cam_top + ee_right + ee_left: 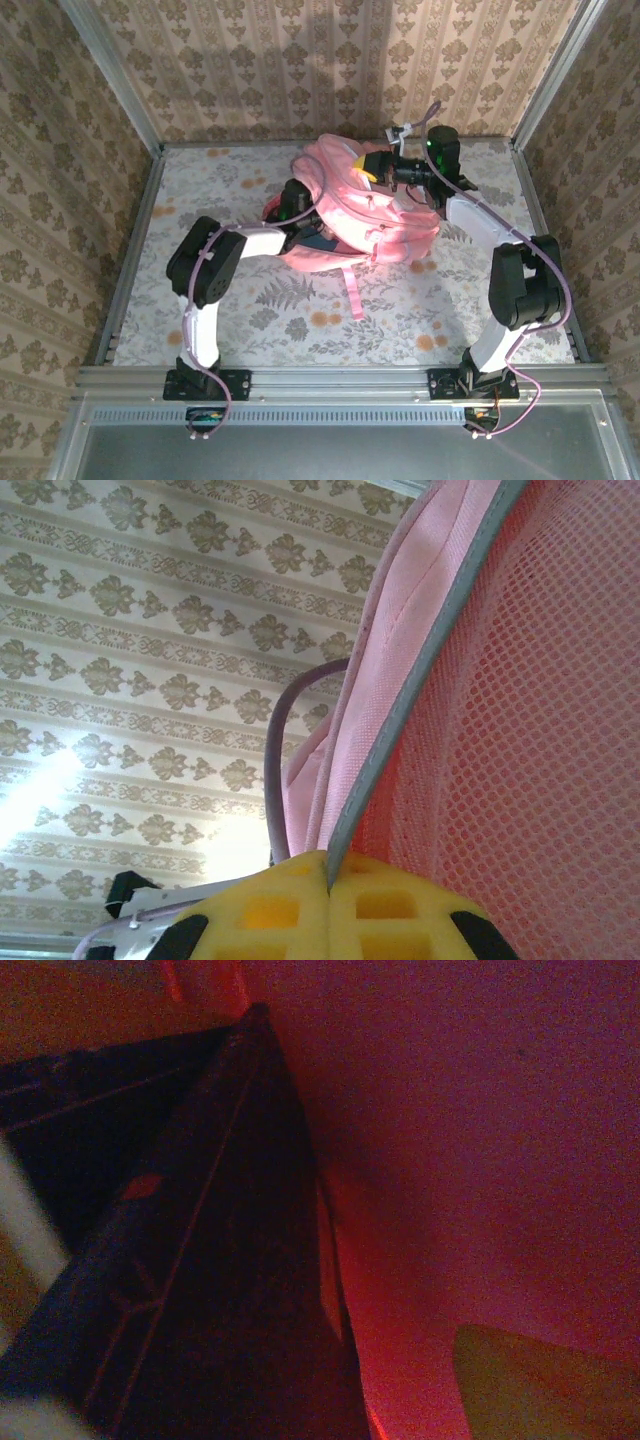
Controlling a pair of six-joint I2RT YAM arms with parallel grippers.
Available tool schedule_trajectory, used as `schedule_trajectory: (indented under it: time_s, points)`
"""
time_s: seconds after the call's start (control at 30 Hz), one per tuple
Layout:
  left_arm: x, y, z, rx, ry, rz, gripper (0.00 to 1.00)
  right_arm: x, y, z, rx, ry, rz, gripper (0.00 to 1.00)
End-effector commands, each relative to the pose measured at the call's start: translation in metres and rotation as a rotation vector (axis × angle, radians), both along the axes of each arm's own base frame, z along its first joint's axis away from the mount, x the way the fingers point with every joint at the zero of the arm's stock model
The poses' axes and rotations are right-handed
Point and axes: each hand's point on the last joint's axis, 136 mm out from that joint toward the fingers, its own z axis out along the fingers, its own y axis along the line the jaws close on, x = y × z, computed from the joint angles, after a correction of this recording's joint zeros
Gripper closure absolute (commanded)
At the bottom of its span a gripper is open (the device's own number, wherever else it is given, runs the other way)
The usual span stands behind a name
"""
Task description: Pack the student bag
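Floral counter [300, 300] under wallpapered walls [300, 70]: the left hand [297, 210] is sunk into the student bag [370, 215] (red-lit fabric, a dark flat thing [200, 1260] beside it), its jaws open. The bag lies between both hands. The right hand [328, 880] clamps its grey-trimmed edge between yellow pads [270, 910].

The bag [370, 215] lies toward the far side of the table [300, 330], a strap [354, 295] trailing from it toward the near edge. The left arm [215, 262] enters it from the left; the right gripper [372, 168] sits at its far right, clamped on its rim
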Motion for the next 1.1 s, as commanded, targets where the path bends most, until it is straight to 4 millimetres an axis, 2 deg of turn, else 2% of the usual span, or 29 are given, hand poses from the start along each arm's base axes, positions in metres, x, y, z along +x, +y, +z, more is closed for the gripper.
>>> schedule_trajectory:
  time_s: [0.0,0.17,0.23,0.3,0.33,0.47,0.6,0.73,0.8,0.87,0.93,1.07]
  points:
    - [-0.006,0.032,0.011,0.025,-0.020,0.048,0.30,-0.006,-0.007,0.041,-0.004,-0.181,-0.060,1.00]
    - [-0.021,0.083,-0.001,0.059,0.012,0.135,0.29,0.003,-0.018,0.037,-0.026,-0.184,-0.137,1.00]
    - [-0.028,0.099,0.002,0.061,0.005,0.154,0.28,0.008,-0.022,0.032,-0.040,-0.175,-0.178,1.00]
    - [-0.036,0.105,0.012,0.043,-0.025,0.133,0.28,0.012,-0.022,0.023,-0.054,-0.152,-0.207,1.00]
    - [-0.033,0.117,0.016,0.043,-0.033,0.150,0.28,0.014,-0.021,0.018,-0.059,-0.139,-0.214,1.00]
    - [-0.043,0.145,0.026,0.085,-0.046,0.183,0.28,0.016,-0.010,0.001,-0.104,-0.113,-0.234,1.00]
    - [-0.062,0.194,0.014,0.384,0.000,0.304,0.31,0.022,0.004,-0.025,-0.200,-0.082,-0.335,1.00]
    - [-0.082,0.226,0.027,0.502,-0.063,0.398,0.36,0.031,0.023,-0.045,-0.231,-0.046,-0.416,1.00]
    - [-0.090,0.229,0.031,0.522,-0.074,0.395,0.39,0.034,0.036,-0.054,-0.240,-0.026,-0.427,1.00]
    - [-0.097,0.224,0.029,0.548,-0.076,0.363,0.41,0.035,0.050,-0.063,-0.257,-0.005,-0.432,1.00]
    - [-0.106,0.213,0.024,0.598,-0.084,0.317,0.43,0.034,0.063,-0.072,-0.304,0.025,-0.443,1.00]
    - [-0.130,0.174,0.008,0.712,-0.119,0.195,0.46,0.030,0.078,-0.076,-0.353,0.038,-0.463,1.00]
